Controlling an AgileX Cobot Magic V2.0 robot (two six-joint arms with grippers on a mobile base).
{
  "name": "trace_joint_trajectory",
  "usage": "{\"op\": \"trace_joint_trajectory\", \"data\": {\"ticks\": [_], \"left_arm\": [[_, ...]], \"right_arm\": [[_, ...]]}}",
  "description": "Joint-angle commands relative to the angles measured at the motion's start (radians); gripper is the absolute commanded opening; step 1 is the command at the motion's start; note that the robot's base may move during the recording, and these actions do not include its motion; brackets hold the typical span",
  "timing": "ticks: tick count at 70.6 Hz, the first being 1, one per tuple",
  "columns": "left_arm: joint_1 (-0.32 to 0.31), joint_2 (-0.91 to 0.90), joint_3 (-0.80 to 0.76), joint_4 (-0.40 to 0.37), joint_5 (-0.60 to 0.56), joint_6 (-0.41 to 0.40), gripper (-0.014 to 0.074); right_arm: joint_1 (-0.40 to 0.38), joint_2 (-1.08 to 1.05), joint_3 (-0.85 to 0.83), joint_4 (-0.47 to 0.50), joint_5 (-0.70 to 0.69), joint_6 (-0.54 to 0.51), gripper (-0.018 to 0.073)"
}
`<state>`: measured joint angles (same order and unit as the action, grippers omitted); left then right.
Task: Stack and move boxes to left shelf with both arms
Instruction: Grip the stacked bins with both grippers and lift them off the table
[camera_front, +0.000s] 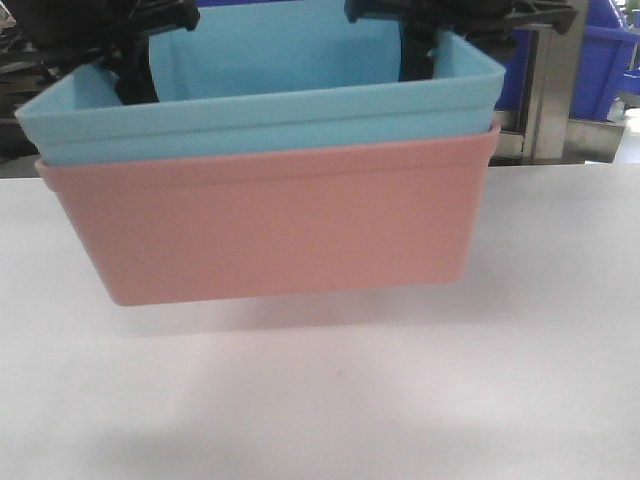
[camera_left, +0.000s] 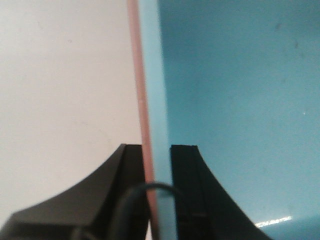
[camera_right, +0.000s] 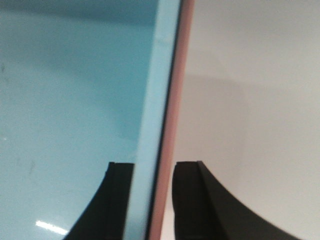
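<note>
Salmon-pink rimmed plastic bin (camera_front: 280, 235) hangs just above the white tabletop (camera_front: 400, 400), with the light sky-blue plastic bin (camera_front: 270, 115) nested inside it. Left gripper (camera_left: 159, 150) pinches both walls at the left end, right gripper (camera_right: 155, 165) clamps both at the right end.

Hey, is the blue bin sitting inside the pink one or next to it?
Inside. The blue bin sits nested in the pink bin, only its rim band showing above the pink rim.
</note>
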<state>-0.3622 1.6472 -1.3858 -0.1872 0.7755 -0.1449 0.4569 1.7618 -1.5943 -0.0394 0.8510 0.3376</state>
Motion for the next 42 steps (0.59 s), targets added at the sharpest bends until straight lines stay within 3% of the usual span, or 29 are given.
{"op": "trace_joint_trajectory", "data": {"ticks": [1,25,32,42], "left_arm": [[0.0,-0.118,-0.032,-0.018,-0.026,0.005,-0.0002],[-0.013,-0.266,0.002,0.0,-0.046,-0.006,-0.0002],[-0.052,-0.303,0.035,0.056,-0.058,-0.06,-0.0002],[-0.138,-0.335,0.078,0.192,-0.06,-0.159,-0.0002]], "right_arm": [[-0.012,-0.1,-0.03,-0.069,-0.059,0.015,0.0032],[-0.012,-0.219,0.003,-0.076,-0.042,0.006,0.0032],[-0.004,-0.259,0.051,-0.076,-0.05,0.004,0.0032],[0.022,-0.32,0.136,-0.081,-0.081,-0.001,0.0032]]}}
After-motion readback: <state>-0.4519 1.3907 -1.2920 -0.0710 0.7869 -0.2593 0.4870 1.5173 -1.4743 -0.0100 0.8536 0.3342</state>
